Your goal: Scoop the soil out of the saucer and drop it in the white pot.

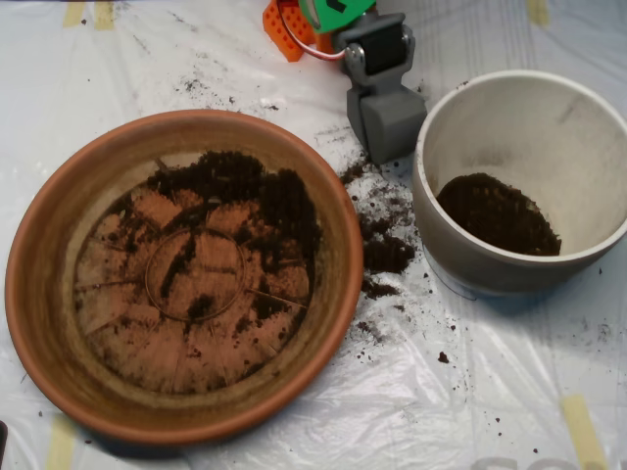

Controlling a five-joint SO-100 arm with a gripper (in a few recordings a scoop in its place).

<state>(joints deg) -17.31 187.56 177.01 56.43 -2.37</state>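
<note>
Soil, dark and crumbly, is what you are moving, and most of what remains lies away from your hand. Your hand (389,116), a grey plastic clamshell scoop, hangs at the top of the view, between the two vessels and just beside the rim of the round off-white ceramic pot (588,257). Its shells look closed from above, though you cannot tell whether any load sits inside.

Some dark soil already lies in a mound on the pot's floor. Spilled crumbs (384,250) are scattered on the plastic-covered table (460,392) in the gap between the pot and the dish. Further left, the large round terracotta saucer (39,245) holds the loose dark soil (260,196), heaped mostly along its upper and right inner side, with thin smears over the bare centre.

You seem to be between a drop and the next scoop. That next pass calls for swinging left over the saucer's rim and lowering into the thick patch.
</note>
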